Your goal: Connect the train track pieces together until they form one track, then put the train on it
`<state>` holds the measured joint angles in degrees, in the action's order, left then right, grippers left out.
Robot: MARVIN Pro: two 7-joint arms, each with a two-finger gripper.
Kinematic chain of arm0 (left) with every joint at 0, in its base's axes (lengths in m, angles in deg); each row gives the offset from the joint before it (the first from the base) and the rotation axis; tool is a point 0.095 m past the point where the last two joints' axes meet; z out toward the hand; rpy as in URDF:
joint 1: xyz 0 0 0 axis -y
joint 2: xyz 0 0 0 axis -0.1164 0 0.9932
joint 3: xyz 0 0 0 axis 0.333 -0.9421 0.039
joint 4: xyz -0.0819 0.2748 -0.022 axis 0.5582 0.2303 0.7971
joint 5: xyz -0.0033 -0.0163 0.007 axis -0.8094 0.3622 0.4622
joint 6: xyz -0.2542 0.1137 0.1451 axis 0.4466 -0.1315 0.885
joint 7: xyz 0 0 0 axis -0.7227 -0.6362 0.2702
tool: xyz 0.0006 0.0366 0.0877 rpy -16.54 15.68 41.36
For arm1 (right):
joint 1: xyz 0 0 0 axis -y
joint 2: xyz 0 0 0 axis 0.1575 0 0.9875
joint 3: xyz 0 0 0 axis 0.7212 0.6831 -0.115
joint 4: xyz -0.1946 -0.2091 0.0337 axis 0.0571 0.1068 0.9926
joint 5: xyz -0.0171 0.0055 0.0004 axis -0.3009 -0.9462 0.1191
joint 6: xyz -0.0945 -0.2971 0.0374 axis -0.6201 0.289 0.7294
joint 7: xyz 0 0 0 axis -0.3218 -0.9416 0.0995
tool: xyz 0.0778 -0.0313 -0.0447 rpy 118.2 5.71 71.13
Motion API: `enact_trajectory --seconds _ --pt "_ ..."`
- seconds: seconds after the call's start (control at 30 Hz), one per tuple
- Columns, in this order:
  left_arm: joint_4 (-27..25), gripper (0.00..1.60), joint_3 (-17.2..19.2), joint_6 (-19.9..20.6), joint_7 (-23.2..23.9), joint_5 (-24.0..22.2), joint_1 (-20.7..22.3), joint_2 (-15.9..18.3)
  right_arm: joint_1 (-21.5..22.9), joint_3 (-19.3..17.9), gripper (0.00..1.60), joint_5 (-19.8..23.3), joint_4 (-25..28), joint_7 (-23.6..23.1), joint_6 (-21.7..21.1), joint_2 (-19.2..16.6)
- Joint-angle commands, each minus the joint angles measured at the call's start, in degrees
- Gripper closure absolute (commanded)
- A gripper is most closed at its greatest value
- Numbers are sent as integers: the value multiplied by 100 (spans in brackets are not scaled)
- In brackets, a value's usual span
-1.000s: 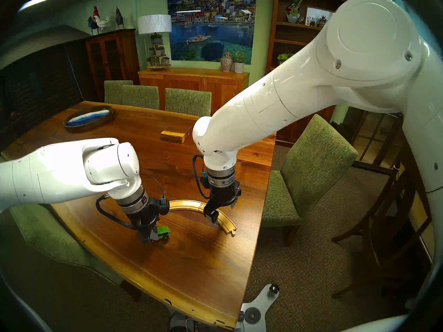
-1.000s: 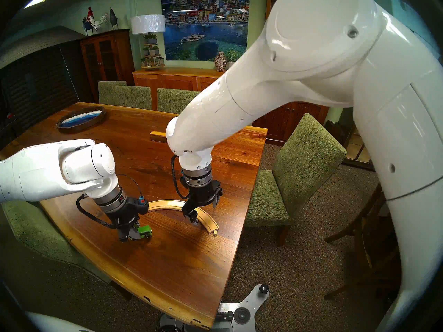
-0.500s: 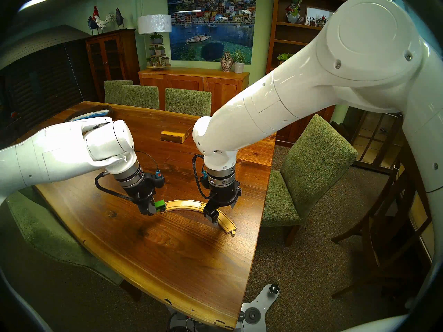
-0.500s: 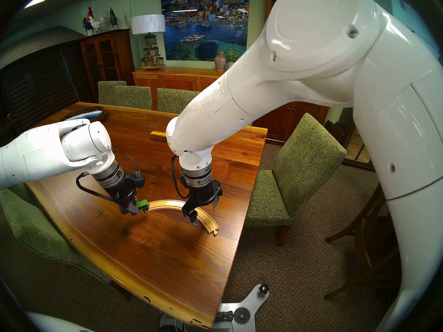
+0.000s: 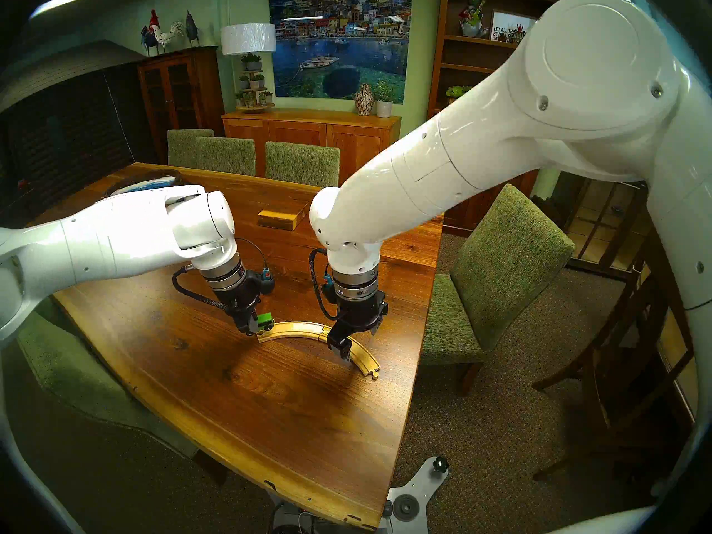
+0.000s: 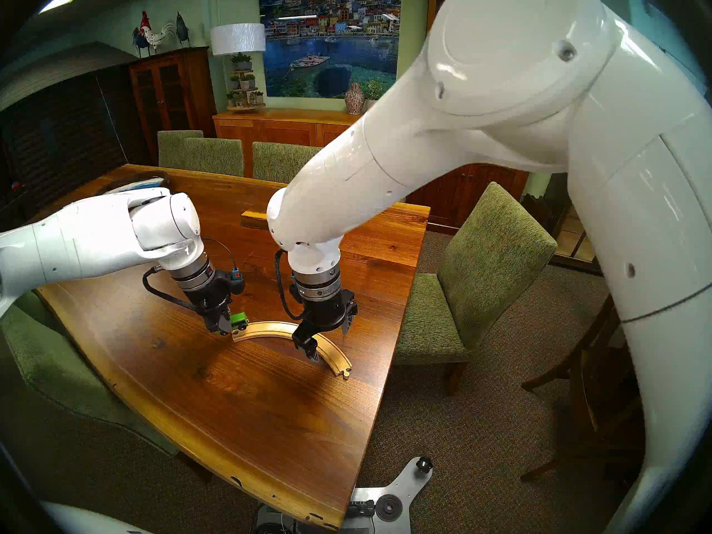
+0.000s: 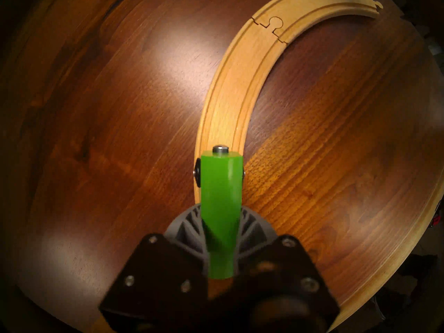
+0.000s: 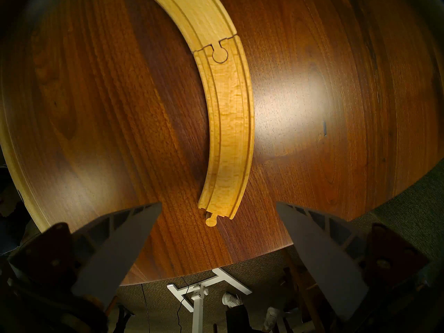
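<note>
Two pale curved pieces lie joined as one track (image 5: 296, 327) (image 6: 269, 326) on the brown table (image 5: 269, 406), and the peg-and-hole joint (image 7: 271, 27) (image 8: 219, 53) looks closed. My left gripper (image 5: 252, 331) (image 7: 219, 229) is shut on the green train (image 5: 266, 320) (image 6: 239, 318) (image 7: 221, 193). It holds the train over the track's (image 7: 230, 97) left end, lined up with the grooves. I cannot tell whether the wheels touch. My right gripper (image 5: 358, 342) (image 8: 218, 205) hangs open just above the track's (image 8: 230, 123) right half, with nothing between its fingers (image 8: 120, 248).
A rectangular wooden block (image 5: 279, 217) lies farther back on the table. An oval dish (image 5: 154, 182) at the back left is partly hidden by my left arm. Green chairs (image 5: 501, 259) stand around the table. The table's edge (image 8: 240, 258) is close to the right of the track's peg end.
My left arm carried the train up from the table's near side, back and to the right, to the left end of the track. The right arm and the track stayed still.
</note>
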<state>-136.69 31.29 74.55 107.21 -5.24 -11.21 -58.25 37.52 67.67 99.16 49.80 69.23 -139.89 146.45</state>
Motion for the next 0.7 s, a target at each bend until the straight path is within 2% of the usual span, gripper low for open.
enact_trajectory --seconds 0.0,0.3,0.67 --pt "152 160 68 -58 229 -1 182 -357 136 -25 0 -3 -42 -8 -9 -58" --pt "111 160 104 123 114 -33 26 -375 138 -28 0 -5 -39 -9 -10 -61" --pt "135 160 142 149 5 -120 -23 -396 136 -28 0 -6 -40 -8 -11 -61"
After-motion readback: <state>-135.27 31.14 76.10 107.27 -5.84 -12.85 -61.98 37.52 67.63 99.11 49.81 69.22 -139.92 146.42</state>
